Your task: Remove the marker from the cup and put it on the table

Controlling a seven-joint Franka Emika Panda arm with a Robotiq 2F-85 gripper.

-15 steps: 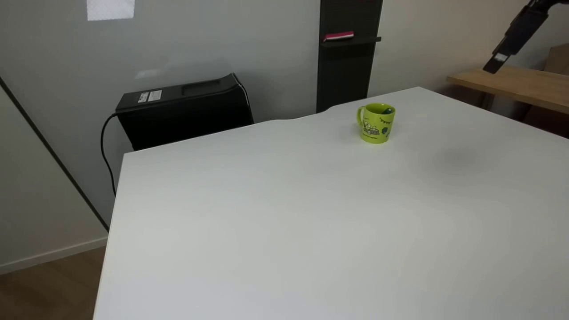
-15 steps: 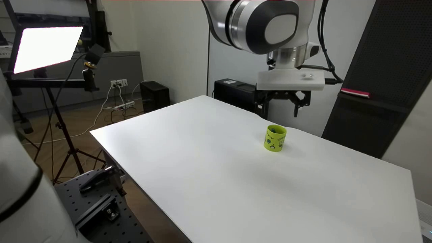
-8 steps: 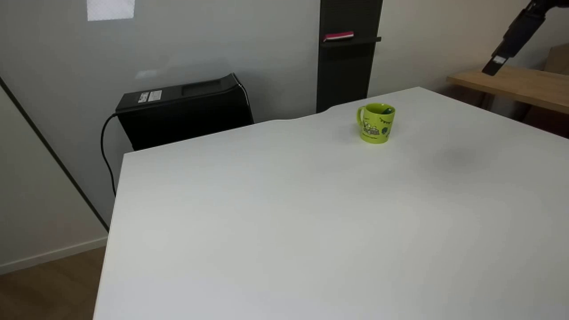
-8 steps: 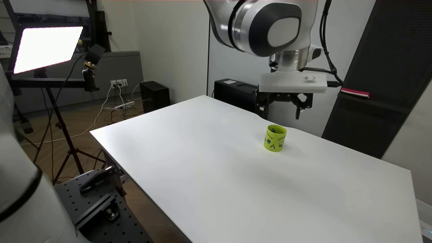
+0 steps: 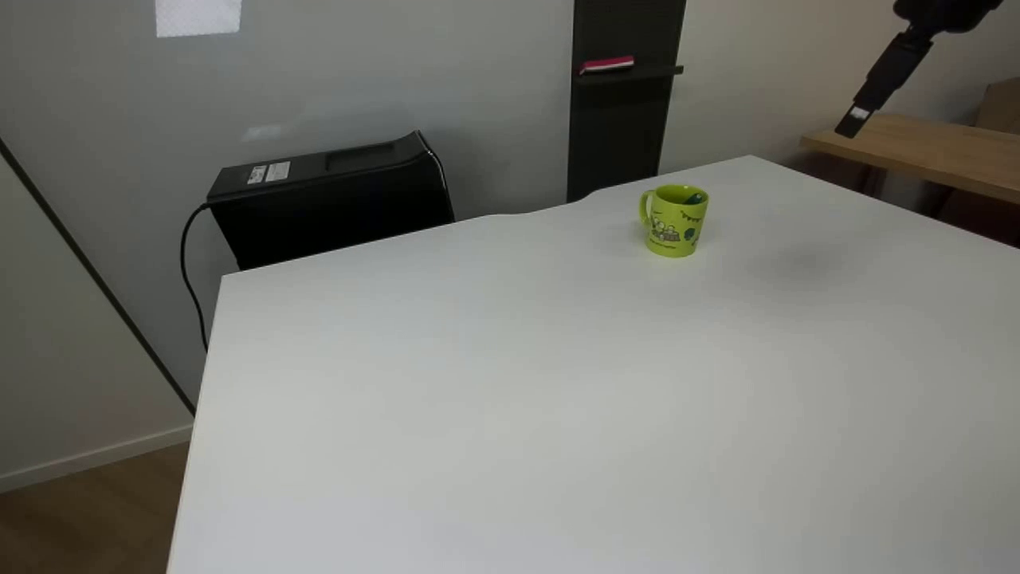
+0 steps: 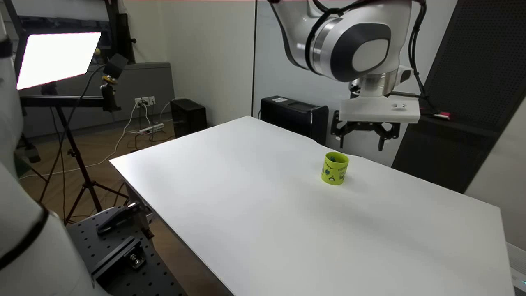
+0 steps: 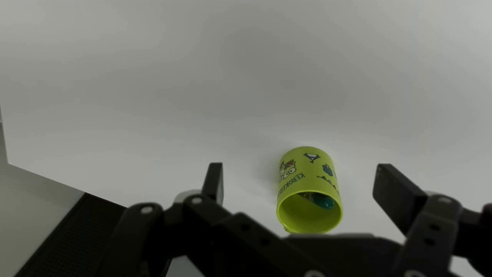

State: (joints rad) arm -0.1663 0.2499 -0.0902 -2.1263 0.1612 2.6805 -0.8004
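Observation:
The lime-green cup stands upright on the white table and shows in both exterior views (image 5: 668,231) (image 6: 333,174) and the wrist view (image 7: 307,169). The white table (image 5: 478,399) also shows in an exterior view (image 6: 263,205). The marker (image 7: 323,201) leans inside the cup, and only its dark teal end shows near the rim; most of it is hidden. My gripper (image 6: 361,145) is open and empty, above table height and apart from the cup. In the wrist view the cup lies between the spread fingers (image 7: 301,182). In an exterior view a fingertip (image 5: 853,121) shows at upper right.
A black box-shaped device (image 5: 335,199) stands past the table's edge, behind the cup. A dark panel (image 5: 625,127) with a ledge and a red item (image 5: 608,64) is at the wall. A light brown wooden table (image 5: 916,151) is beyond the white table. A bright lamp (image 6: 57,59) stands aside.
My arm and gripper have moved right and slightly down in an exterior view, where both fingers now show apart. The cup and the marker have not moved.

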